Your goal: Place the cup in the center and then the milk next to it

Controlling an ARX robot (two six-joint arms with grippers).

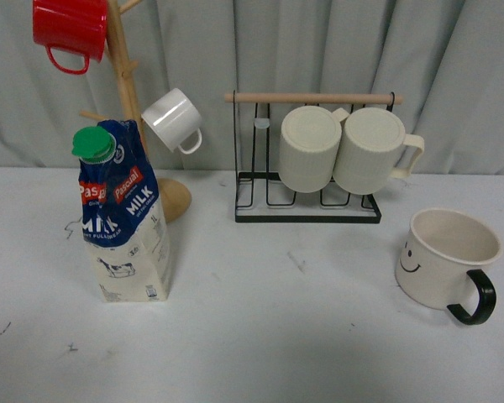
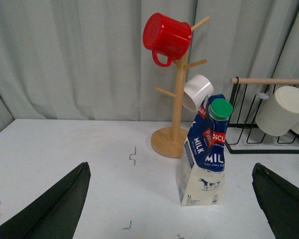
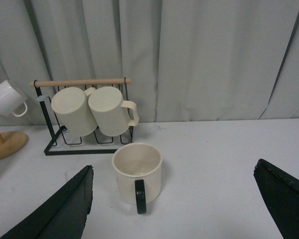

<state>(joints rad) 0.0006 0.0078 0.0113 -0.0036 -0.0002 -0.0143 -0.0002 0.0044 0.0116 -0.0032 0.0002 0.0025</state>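
Note:
The cup (image 1: 443,257), a wide cream mug with a black handle and a smiley face, stands upright at the table's right side. It also shows in the right wrist view (image 3: 138,172), ahead of my open right gripper (image 3: 174,209), handle toward the camera. The milk (image 1: 123,214), a blue-topped carton with a green cap, stands at the left. It also shows in the left wrist view (image 2: 204,154), ahead of my open left gripper (image 2: 172,206). Neither arm shows in the front view. Both grippers are empty.
A wooden mug tree (image 1: 128,92) with a red mug (image 1: 70,29) and a small white mug (image 1: 173,119) stands behind the milk. A black wire rack (image 1: 307,193) with two ribbed cream mugs (image 1: 344,149) stands at the back middle. A grey curtain hangs behind.

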